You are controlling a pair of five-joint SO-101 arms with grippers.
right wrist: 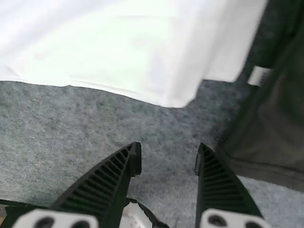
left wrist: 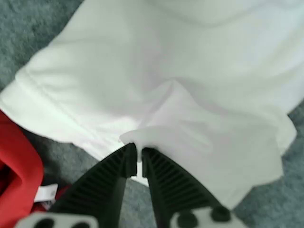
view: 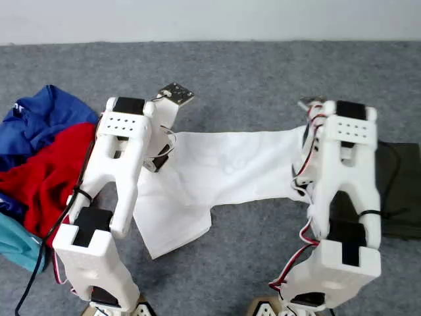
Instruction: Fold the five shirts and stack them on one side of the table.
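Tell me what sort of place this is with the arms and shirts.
Probably a robotics test bench for laundry folding: two white plastic robot arms at a grey felt-covered table, a white fabric shirt spread between them, and a heap of red and blue shirts at one side.

White shirt [view: 223, 168] lies unfolded and wrinkled across the middle of the table [view: 250, 79], with one edge pinched in the left end effector [left wrist: 139, 159]. Red shirt [view: 49, 174], blue shirt [view: 43, 122] and teal shirt [view: 16, 243] lie crumpled in one heap at the left. Dark shirt [view: 401, 191] lies flat at the right.
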